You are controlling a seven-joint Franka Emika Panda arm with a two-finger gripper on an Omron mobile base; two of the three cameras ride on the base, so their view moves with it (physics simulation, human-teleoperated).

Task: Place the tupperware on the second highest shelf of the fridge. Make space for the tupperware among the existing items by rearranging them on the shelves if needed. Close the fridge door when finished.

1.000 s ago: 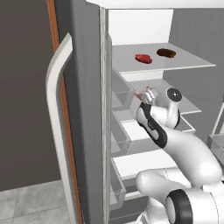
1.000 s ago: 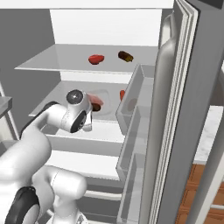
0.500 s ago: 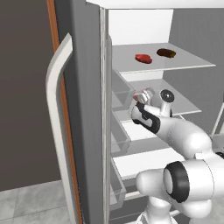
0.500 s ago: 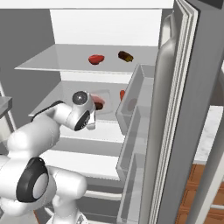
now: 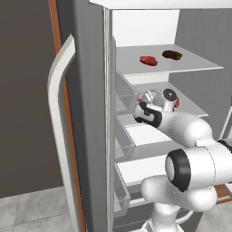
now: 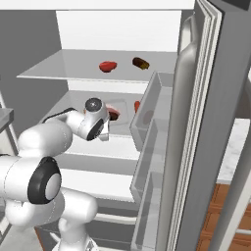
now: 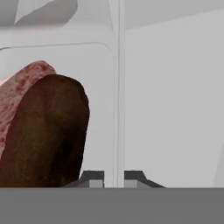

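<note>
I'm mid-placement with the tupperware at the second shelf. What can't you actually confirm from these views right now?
- End effector: in both base views the wrist covers the fingertips; the hand view shows them pinched on the tupperware wall.
- Tupperware's footing on the second highest shelf: the arm blocks it in both base views.
- Red item on that shelf: partly hidden by the door bin in the right base view.

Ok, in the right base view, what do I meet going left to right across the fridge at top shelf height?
Bare shelf panel → red food lump → dark brown food lump → open door's top bin → door edge.
</note>
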